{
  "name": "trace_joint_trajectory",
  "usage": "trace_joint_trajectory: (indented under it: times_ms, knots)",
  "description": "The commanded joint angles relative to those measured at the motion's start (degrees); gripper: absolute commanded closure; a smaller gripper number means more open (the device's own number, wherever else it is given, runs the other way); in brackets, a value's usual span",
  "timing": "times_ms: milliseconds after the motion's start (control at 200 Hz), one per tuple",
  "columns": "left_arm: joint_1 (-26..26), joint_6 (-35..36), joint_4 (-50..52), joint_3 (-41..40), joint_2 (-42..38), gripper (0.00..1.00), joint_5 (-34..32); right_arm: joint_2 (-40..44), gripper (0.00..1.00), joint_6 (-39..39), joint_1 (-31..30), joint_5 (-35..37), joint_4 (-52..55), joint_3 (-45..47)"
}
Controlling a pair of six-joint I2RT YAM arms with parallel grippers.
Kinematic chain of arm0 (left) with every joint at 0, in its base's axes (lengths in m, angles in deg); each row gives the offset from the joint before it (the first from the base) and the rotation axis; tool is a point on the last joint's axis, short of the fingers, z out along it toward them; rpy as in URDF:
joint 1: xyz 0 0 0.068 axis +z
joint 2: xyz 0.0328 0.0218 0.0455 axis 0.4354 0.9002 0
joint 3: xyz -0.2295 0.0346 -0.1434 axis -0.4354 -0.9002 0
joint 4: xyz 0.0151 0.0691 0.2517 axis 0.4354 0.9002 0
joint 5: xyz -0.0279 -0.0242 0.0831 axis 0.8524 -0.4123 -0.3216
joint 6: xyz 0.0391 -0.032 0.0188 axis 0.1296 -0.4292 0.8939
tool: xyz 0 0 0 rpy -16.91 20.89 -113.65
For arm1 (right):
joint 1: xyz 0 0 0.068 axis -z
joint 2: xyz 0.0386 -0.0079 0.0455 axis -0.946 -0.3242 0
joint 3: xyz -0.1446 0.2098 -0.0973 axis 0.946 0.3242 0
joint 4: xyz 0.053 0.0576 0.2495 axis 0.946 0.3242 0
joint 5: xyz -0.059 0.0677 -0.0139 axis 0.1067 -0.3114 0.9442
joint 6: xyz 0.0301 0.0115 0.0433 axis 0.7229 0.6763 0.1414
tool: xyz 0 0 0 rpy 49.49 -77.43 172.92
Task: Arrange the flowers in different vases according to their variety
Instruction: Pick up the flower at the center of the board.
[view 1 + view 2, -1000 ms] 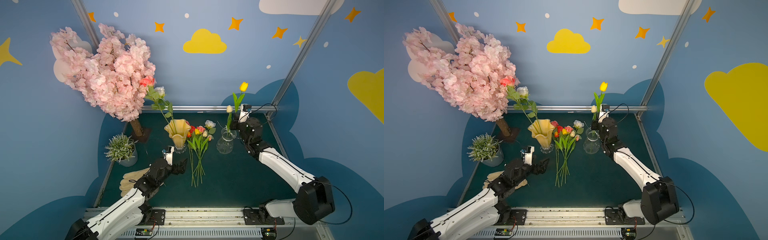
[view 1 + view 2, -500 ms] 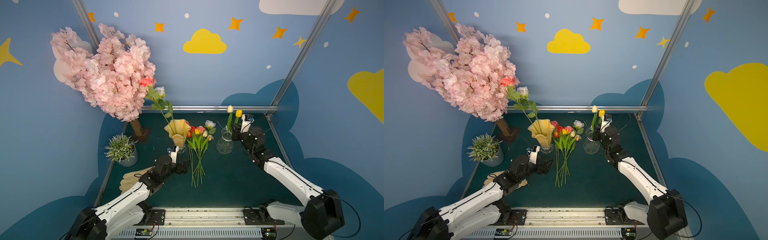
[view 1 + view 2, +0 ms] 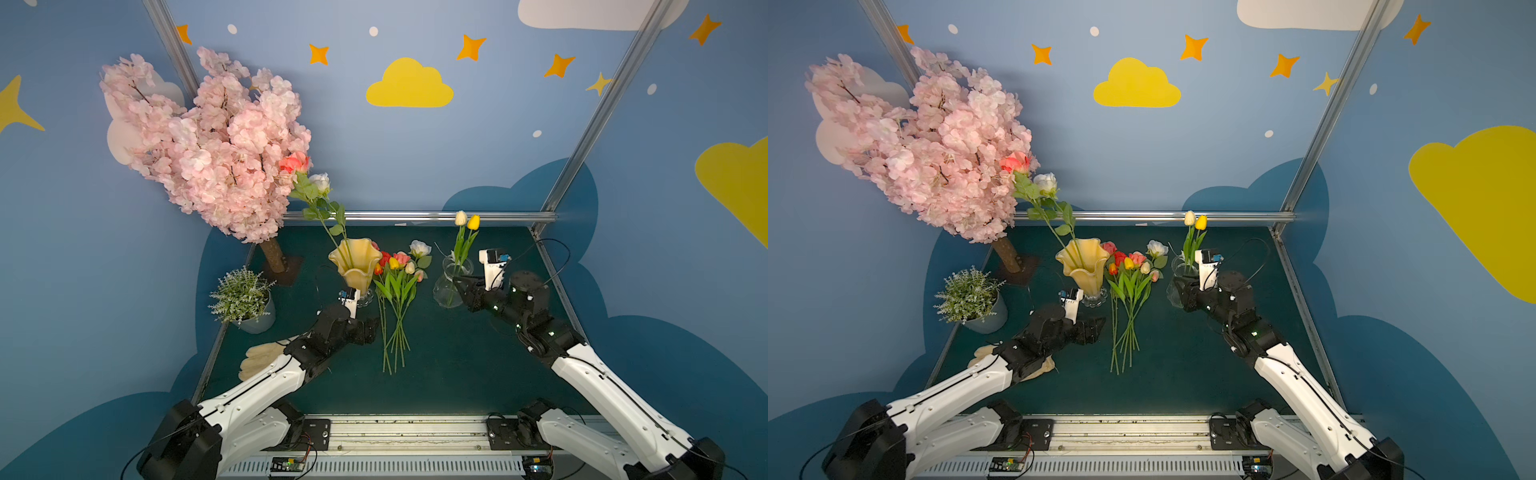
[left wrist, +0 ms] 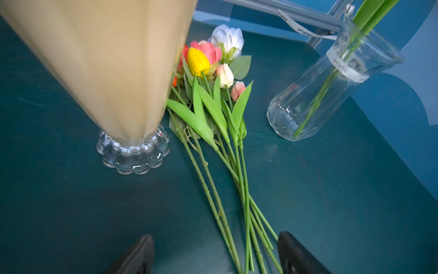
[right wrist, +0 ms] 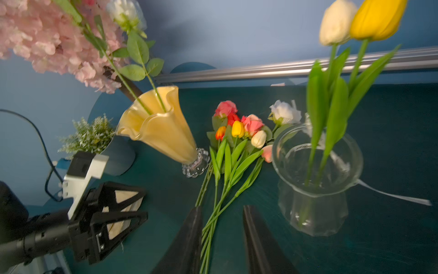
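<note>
The loose bunch (image 3: pixel 397 274) lies flat on the mat (image 3: pixel 478 365) at the centre of the frame in both top views. Its heads point toward the back wall, with the amber vase (image 3: pixel 355 262) to its left and the jar (image 3: pixel 451 286) to its right. These look like light artificial flowers, with soft heads and leaves that would crush easily. The stems (image 3: pixel 392 345) are thin and look springy and a little slick. They cross near the cut ends, so pulling one may drag its neighbours. The best hold, I judge, is on a single bare stem below the leaves, where they fan apart. Two roses (image 3: pixel 309 180) already stand in the amber vase and two tulips (image 3: pixel 467 222) in the jar. Both vessels are glass and look top-heavy, so a nudge could tip them. The left gripper (image 4: pixel 215 237) is at the lower left of the bunch, empty, with its jaws spread wide. The stem ends show between its fingers in its wrist view, but I cannot tell whether it touches them. The right gripper (image 5: pixel 221 208) sits just beside the jar with its jaws partly parted, holding nothing.
</note>
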Motion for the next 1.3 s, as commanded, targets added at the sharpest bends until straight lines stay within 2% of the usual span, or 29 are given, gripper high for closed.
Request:
trace_joint_trajectory:
  times_ms: [0,150,426,761,1026,1292]
  knots:
    - [-0.02,-0.22,-1.21,-2.54,-5.09,0.12,-4.09,-2.69,0.65,-0.61,-4.15,-1.56,1.76,0.42]
    - [0.34,-1.91,-0.02,-4.95,-11.35,0.09,-8.57,-10.93,0.67,0.93,-8.05,-1.20,0.69,-1.51]
    - [1.59,-1.20,1.23,-6.16,-16.19,0.07,-12.67,-31.10,0.72,2.29,-12.62,1.94,6.33,-14.19]
    - [2.79,-3.23,0.56,-6.39,-15.97,0.07,-10.03,-52.94,0.74,2.23,-13.99,2.75,18.61,-33.84]
    - [3.02,-3.58,0.29,-6.42,-16.14,0.07,-9.06,-63.52,0.73,2.33,-13.74,7.80,25.89,-44.25]
    - [3.05,-3.77,-0.06,-6.42,-16.15,0.07,-8.20,-68.07,0.73,2.90,-13.27,7.88,26.98,-46.85]
